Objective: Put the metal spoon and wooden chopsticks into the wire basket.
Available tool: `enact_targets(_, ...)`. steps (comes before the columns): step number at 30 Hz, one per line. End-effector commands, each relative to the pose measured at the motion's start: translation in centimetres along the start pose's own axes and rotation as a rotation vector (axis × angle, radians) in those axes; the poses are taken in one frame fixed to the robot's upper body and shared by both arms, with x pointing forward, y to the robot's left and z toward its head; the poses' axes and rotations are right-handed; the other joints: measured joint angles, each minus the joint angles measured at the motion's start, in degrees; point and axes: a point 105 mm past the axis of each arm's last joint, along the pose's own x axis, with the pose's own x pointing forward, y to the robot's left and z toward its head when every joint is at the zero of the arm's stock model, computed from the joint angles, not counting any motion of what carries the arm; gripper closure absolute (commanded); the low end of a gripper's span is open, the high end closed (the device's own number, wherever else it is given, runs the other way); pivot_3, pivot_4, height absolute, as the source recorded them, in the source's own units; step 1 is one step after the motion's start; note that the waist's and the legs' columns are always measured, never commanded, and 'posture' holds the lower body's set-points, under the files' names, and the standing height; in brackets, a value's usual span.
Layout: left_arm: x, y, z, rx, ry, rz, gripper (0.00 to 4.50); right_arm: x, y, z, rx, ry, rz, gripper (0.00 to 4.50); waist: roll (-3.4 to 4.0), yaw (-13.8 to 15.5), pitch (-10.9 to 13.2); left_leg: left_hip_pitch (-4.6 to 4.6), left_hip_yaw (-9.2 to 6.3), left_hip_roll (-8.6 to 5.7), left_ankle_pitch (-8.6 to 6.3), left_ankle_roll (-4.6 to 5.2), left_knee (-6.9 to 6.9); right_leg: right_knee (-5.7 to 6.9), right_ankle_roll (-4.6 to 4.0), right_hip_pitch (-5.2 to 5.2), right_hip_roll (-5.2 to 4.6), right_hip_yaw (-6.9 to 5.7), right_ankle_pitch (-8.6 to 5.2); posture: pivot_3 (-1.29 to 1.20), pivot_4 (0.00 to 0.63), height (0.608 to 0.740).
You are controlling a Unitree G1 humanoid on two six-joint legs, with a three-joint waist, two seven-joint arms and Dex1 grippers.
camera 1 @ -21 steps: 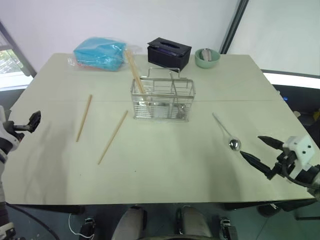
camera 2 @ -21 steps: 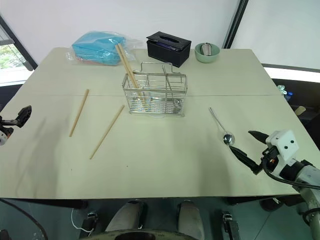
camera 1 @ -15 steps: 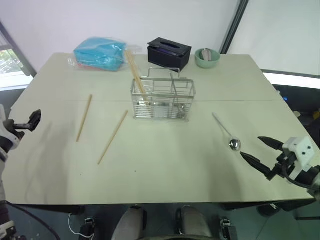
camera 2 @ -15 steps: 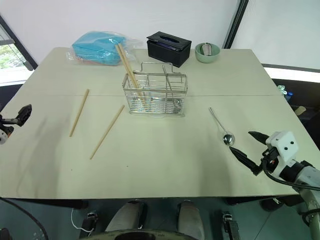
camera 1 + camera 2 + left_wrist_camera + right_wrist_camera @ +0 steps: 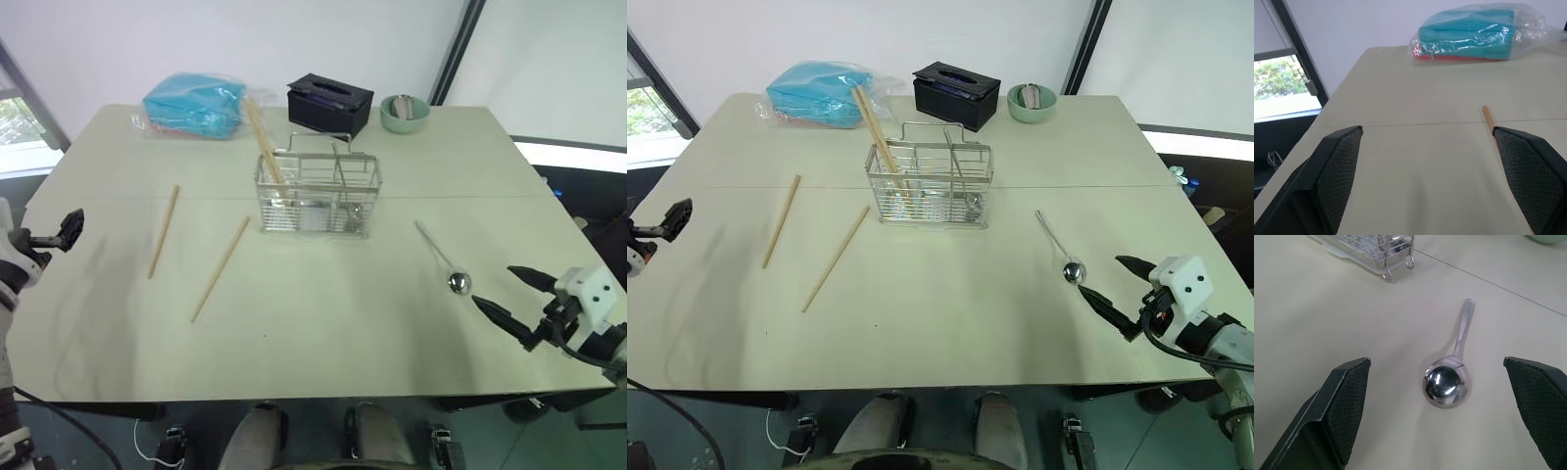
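Observation:
The metal spoon (image 5: 443, 259) lies on the table to the right of the wire basket (image 5: 316, 194), its round bowl (image 5: 1445, 384) nearest me. My right gripper (image 5: 493, 287) hovers open just short of that bowl, empty, with the spoon ahead between its spread fingers (image 5: 1347, 401). Two wooden chopsticks (image 5: 165, 231) (image 5: 221, 267) lie flat left of the basket, and others lean upright in the basket's left compartment (image 5: 263, 142). My left gripper (image 5: 67, 230) is open and empty at the table's left edge, with one chopstick's far end (image 5: 1488, 115) ahead of it.
A blue plastic-wrapped bundle (image 5: 193, 105), a black tissue box (image 5: 330, 102) and a green bowl (image 5: 405, 113) sit along the table's far side behind the basket. The table's near edge runs closer to me than my right gripper.

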Motion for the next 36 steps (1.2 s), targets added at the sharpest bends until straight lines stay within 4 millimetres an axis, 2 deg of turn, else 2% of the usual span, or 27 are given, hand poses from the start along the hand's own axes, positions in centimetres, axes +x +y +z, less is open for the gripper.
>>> enact_targets(1, -0.1, -0.8, 2.6, 0.027, -0.071, -0.047, 0.02, 0.4, -1.0, 1.7, -0.07, -0.053, -0.049, 0.0, 0.0, -0.01, 0.0, 0.0, 0.01, 0.0, 0.0, 0.0, 0.01, 0.0, 0.0, 0.0, 0.0, 0.0, 0.0, 0.0, 0.15, 0.654)
enact_targets(4, -0.2, -2.8, 3.9, 0.001, -0.093, -0.167, 0.02, 0.8, -1.6, 2.5, -0.082, -0.062, -0.07, 0.0, 0.01, -0.04, 0.01, 0.0, 0.0, 0.0, 0.0, 0.0, 0.01, 0.01, 0.0, 0.0, 0.0, 0.0, 0.0, 0.0, 0.15, 0.654)
enact_targets(8, -2.0, -8.7, 7.1, 0.027, -0.124, -0.51, 0.02, 2.8, -3.8, 4.4, -0.109, -0.048, -0.119, 0.0, -0.06, -0.14, 0.09, -0.04, 0.01, 0.0, 0.01, 0.0, 0.09, 0.02, -0.02, -0.03, 0.01, 0.0, 0.02, 0.0, 0.15, 0.654)
enact_targets(9, -2.9, -10.3, 7.3, 0.047, -0.104, -0.606, 0.02, 3.4, -4.1, 4.6, -0.112, -0.036, -0.124, 0.0, -0.03, -0.15, 0.1, -0.04, 0.05, 0.0, 0.01, 0.0, 0.12, 0.02, -0.04, -0.03, -0.02, 0.0, 0.02, 0.0, 0.15, 0.654)
enact_targets(11, -4.1, -12.2, 7.2, 0.071, -0.067, -0.728, 0.02, 4.2, -4.4, 4.9, -0.12, -0.018, -0.121, 0.0, -0.03, -0.16, 0.08, -0.02, 0.09, -0.01, 0.0, 0.0, 0.05, 0.0, -0.04, -0.02, -0.04, 0.0, 0.02, 0.0, 0.15, 0.654)
enact_targets(14, -7.9, -16.1, 5.3, 0.169, 0.071, -1.042, 0.02, 6.3, -4.2, 5.0, -0.113, 0.036, -0.071, 0.0, 0.11, -0.4, 0.15, -0.01, 0.09, 0.0, 0.01, 0.02, -0.09, 0.0, -0.06, -0.06, -0.04, 0.0, 0.01, 0.0, 0.15, 0.654)
enact_targets(15, -8.8, -16.7, 4.9, 0.188, 0.105, -1.109, 0.02, 6.9, -4.2, 4.9, -0.108, 0.049, -0.063, 0.0, 0.18, -0.58, 0.19, -0.02, 0.15, 0.01, 0.0, 0.03, -0.1, 0.0, -0.08, -0.11, -0.04, 0.01, 0.0, 0.0, 0.15, 0.654)
enact_targets(18, -9.7, -17.9, 4.4, 0.252, 0.133, -1.212, 0.02, 8.8, -4.3, 4.5, -0.068, 0.113, -0.035, 0.0, 0.27, -0.45, 0.26, -0.04, 0.19, 0.01, -0.01, 0.04, -0.1, -0.01, -0.1, -0.12, -0.05, 0.01, -0.01, 0.0, 0.15, 0.654)
enact_targets(22, -9.3, -18.9, 5.0, 0.271, 0.095, -1.254, 0.02, 10.6, -4.0, 4.2, -0.064, 0.175, 0.018, 0.0, 0.25, 0.0, 0.27, 0.0, 0.16, 0.01, 0.01, 0.05, -0.04, -0.02, -0.1, -0.01, -0.02, -0.02, -0.01, 0.0, 0.15, 0.654)
enact_targets(25, -9.2, -19.7, 5.2, 0.283, 0.074, -1.286, 0.02, 11.8, -4.6, 3.6, -0.102, 0.22, 0.017, 0.0, 0.2, -0.12, 0.26, 0.0, 0.14, -0.01, 0.01, 0.05, 0.01, -0.03, -0.1, 0.02, 0.04, -0.04, -0.01, 0.0, 0.15, 0.654)
enact_targets(29, -9.3, -20.3, 5.4, 0.295, 0.059, -1.302, 0.02, 12.3, -5.3, 2.7, -0.034, 0.267, -0.002, 0.0, 0.21, -0.29, 0.26, -0.02, 0.19, -0.02, 0.01, 0.06, -0.04, -0.05, -0.09, -0.04, 0.05, -0.03, 0.0, 0.0, 0.15, 0.654)
enact_targets(36, -9.1, -20.3, 5.7, 0.289, 0.043, -1.275, 0.02, 12.7, -5.3, 0.6, 0.101, 0.357, -0.019, 0.0, 0.26, -0.37, 0.29, -0.03, 0.19, -0.02, 0.0, 0.06, -0.12, -0.03, -0.09, -0.08, 0.07, -0.03, 0.01, 0.0, 0.15, 0.654)
